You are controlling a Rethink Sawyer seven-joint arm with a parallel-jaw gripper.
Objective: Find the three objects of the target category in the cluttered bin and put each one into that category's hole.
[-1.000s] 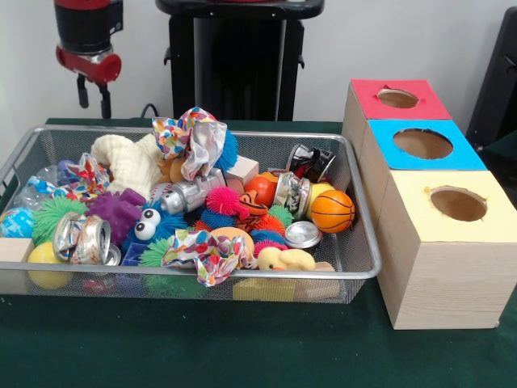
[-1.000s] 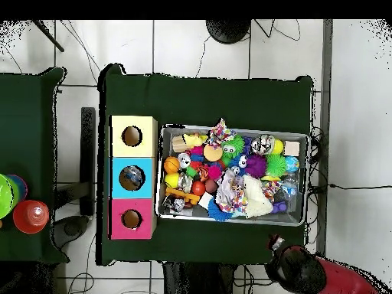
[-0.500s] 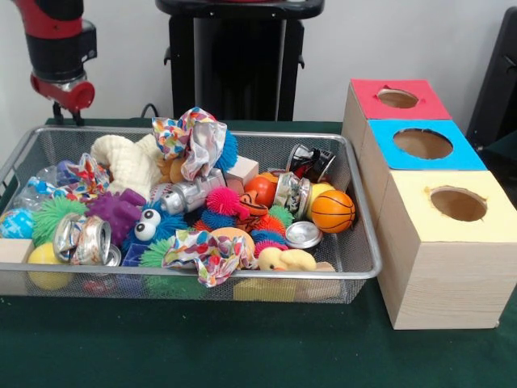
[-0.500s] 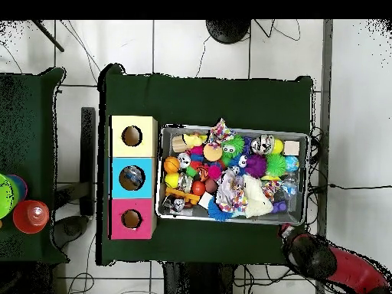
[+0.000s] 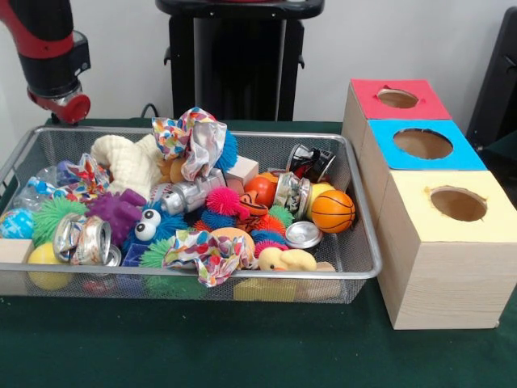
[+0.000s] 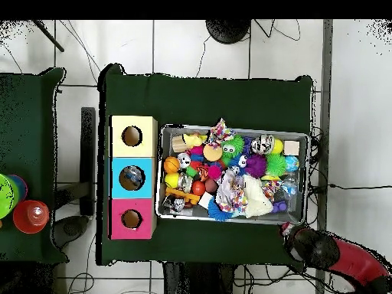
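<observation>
A wire mesh bin (image 5: 355, 267) (image 6: 233, 220) holds a heap of toys: an orange basketball (image 5: 332, 210), crushed cans (image 5: 83, 239), spiky rubber balls (image 5: 225, 200), a yellow duck (image 5: 286, 259), wooden blocks (image 5: 242, 170) and patterned cloth scraps (image 5: 191, 137). Beside it stand three boxes with round holes: red (image 5: 399, 98) (image 6: 131, 219), blue (image 5: 422, 143) (image 6: 132, 178) and yellow (image 5: 457, 203) (image 6: 132, 136). My gripper (image 5: 58, 109) (image 6: 291, 230) hangs outside the bin's far left corner in the front view, and its lower end is hidden behind the bin rim.
The boxes sit close against the bin on the green table (image 5: 242, 347). In the overhead view something shiny shows inside the blue box's hole, and a second green table (image 6: 31, 122) carries coloured cups (image 6: 31, 216).
The arm has swung away from above the bin's back edge toward its outer corner and dropped lower. Nothing in the bin has moved.
</observation>
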